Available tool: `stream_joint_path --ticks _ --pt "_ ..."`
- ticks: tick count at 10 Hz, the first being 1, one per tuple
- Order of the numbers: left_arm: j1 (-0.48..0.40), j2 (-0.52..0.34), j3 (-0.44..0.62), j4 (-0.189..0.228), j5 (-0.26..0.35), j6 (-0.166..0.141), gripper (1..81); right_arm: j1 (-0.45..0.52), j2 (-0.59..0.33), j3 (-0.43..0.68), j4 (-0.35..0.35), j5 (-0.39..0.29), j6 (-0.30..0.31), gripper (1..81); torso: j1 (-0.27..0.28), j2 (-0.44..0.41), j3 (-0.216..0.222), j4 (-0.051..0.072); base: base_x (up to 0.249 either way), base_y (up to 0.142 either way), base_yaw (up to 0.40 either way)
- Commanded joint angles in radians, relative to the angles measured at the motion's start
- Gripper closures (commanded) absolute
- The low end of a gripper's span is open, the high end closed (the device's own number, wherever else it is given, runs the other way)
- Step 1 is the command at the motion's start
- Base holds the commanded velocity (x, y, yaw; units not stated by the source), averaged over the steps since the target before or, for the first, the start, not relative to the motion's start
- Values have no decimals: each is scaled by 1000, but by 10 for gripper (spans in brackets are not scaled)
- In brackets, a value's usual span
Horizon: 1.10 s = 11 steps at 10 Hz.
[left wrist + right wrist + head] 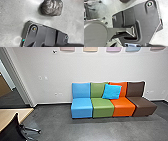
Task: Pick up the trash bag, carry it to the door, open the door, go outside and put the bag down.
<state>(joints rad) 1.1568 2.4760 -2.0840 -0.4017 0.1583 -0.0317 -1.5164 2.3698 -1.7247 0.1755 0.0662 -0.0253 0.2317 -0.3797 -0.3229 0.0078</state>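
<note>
From where I sit, furthest left is a doorway [11,98], then the pale wood worktop [22,113] with a black chair [11,129] at its near edge. Across the floor [56,122], against the wall, I see blue [81,107], green [103,107], orange [123,107] and brown [143,105] seats in a row, a bright blue cushion [112,91] leaning across the green and orange backs. My left wrist view has the bag [51,8] on the floor, near the robot's base [50,36]. I can't tell how either gripper stands.

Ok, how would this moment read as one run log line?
dark trash bag: left wrist view, if held: unclear | four-seat row: by wall | blue cushion: across green seat and orange seat
</note>
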Motion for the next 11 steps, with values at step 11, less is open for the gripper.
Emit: stream_joint_path --ticks 11 --pt "-223 86 -105 -103 250 -5 10 -31 -411 310 180 102 2 10 295 -467 -5 -1 0 0 0"
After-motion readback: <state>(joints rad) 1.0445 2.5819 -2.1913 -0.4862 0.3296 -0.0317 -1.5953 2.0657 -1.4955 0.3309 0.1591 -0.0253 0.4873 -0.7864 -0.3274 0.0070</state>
